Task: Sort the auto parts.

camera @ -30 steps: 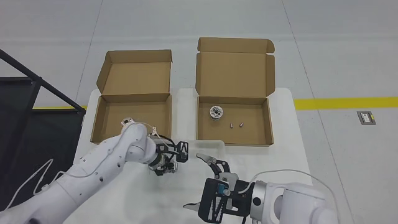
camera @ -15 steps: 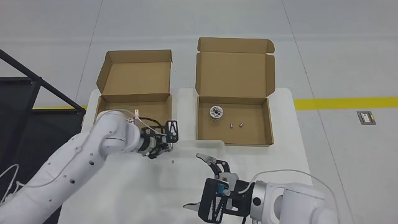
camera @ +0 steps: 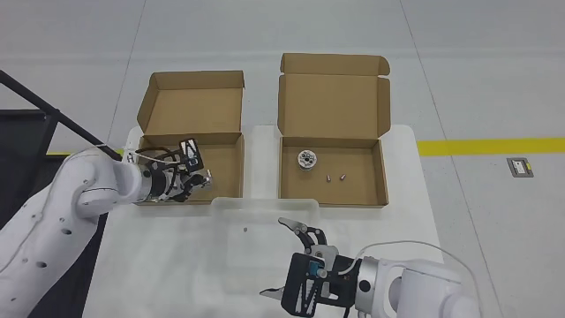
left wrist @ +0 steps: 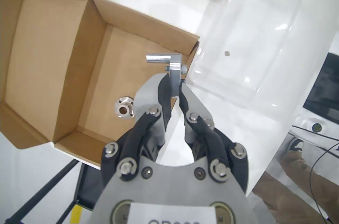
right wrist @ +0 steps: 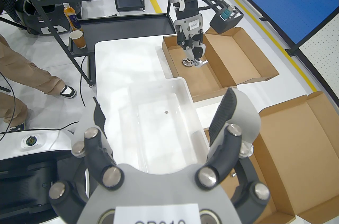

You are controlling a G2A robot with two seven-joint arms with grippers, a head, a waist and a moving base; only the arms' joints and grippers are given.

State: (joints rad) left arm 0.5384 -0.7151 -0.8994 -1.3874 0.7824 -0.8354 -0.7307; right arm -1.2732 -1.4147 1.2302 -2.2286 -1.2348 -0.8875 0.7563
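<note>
Holding a silver L-shaped metal bracket point(left wrist: 173, 65) by its short leg, the left pincer point(left wrist: 173, 86) is clamped tight on it, high over a corner of the open brown cardboard box point(left wrist: 47, 50). A round flanged metal fitting point(left wrist: 124, 110) lies on the box floor below the fingertips. To my eye the drop wants care: go down well inside the wall, clear of that fitting, then let go. The right pincer point(right wrist: 163, 98) hangs spread wide above the clear plastic tray point(right wrist: 188, 95).

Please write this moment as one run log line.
left gripper: shut on metal bracket, over left box | right gripper: open, near clear tray
</note>
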